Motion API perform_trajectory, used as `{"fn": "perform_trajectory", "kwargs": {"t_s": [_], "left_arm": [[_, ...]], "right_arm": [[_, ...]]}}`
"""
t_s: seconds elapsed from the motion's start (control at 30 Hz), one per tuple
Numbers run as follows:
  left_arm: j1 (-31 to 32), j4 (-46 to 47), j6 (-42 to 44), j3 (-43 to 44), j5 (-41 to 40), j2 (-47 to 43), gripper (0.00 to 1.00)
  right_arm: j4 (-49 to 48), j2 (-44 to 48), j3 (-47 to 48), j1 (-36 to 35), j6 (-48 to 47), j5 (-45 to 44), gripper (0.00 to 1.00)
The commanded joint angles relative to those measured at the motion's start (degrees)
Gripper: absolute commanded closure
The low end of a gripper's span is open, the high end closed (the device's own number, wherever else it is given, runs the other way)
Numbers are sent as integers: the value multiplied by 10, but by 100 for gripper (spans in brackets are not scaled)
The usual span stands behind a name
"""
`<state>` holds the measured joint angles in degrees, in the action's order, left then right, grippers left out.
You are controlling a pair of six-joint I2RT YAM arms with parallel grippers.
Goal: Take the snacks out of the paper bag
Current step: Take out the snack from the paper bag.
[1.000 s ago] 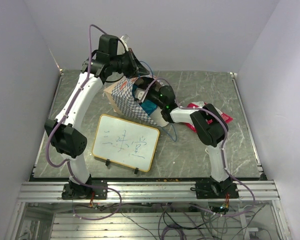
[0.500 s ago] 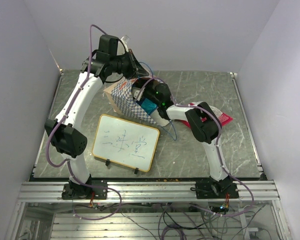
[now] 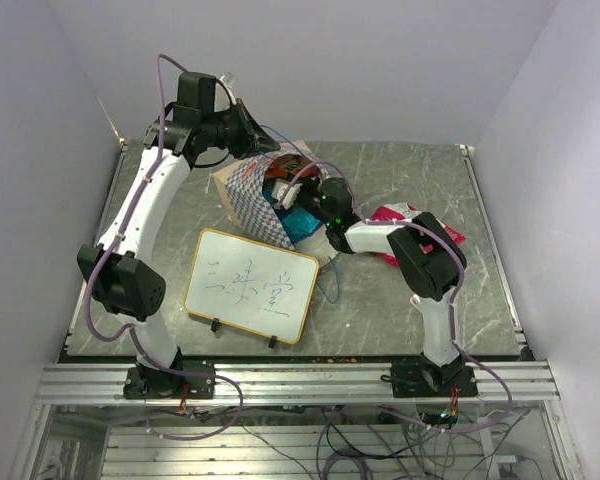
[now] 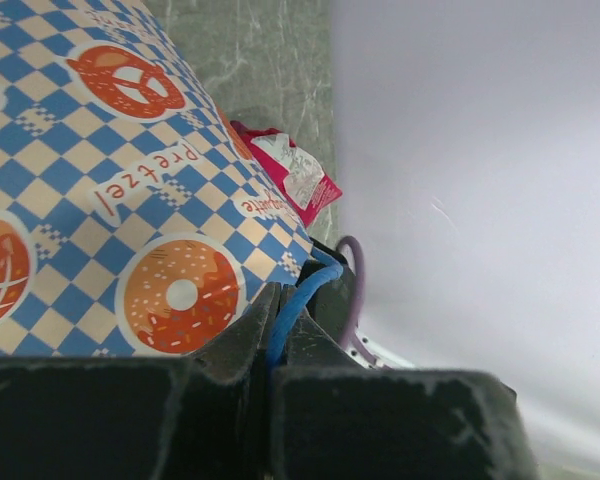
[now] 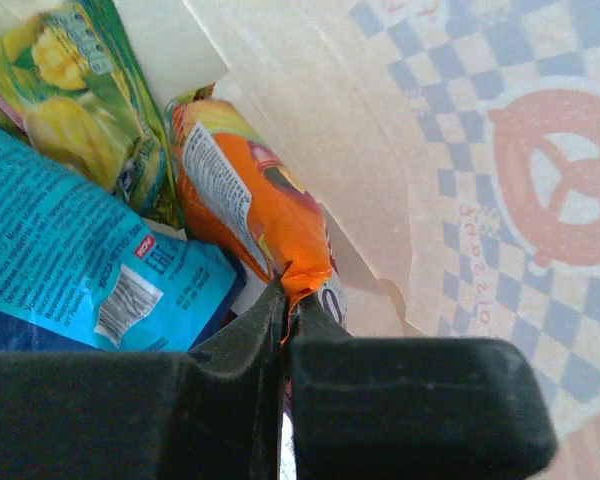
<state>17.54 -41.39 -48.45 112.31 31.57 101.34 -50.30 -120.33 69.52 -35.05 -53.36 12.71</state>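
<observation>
Pinched the crimped tip of the orange packet [image 5: 242, 200] in the fully closed right gripper [image 5: 285, 318], inside the paper bag [image 5: 320, 110], with teal packet [image 5: 65, 250] just left of the fingers and green packet [image 5: 75, 85] beyond. Clamped the bag's blue cord handle [image 4: 296, 298] in the closed left gripper [image 4: 272, 335]

I see a matt paper bag [image 4: 100, 150]. The orange packet [image 5: 245, 190] and teal packet [image 5: 60, 250] look glossy, crinkled.

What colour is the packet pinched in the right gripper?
Orange; the packet shows best in the right wrist view.
</observation>
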Motion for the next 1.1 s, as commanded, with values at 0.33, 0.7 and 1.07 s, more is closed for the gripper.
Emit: {"fn": "perform_trajectory", "kwargs": {"t_s": [0.33, 0.7, 1.07], "left_arm": [[-22, 77, -34, -37, -19, -49, 93], [-32, 93, -29, -61, -22, -51, 93], [-37, 103, -24, -84, -27, -51, 93]], "right_arm": [[66, 161, -40, -42, 132, -98, 100], [264, 319, -58, -50, 196, -161, 100], [550, 518, -67, -50, 359, -142, 100]]}}
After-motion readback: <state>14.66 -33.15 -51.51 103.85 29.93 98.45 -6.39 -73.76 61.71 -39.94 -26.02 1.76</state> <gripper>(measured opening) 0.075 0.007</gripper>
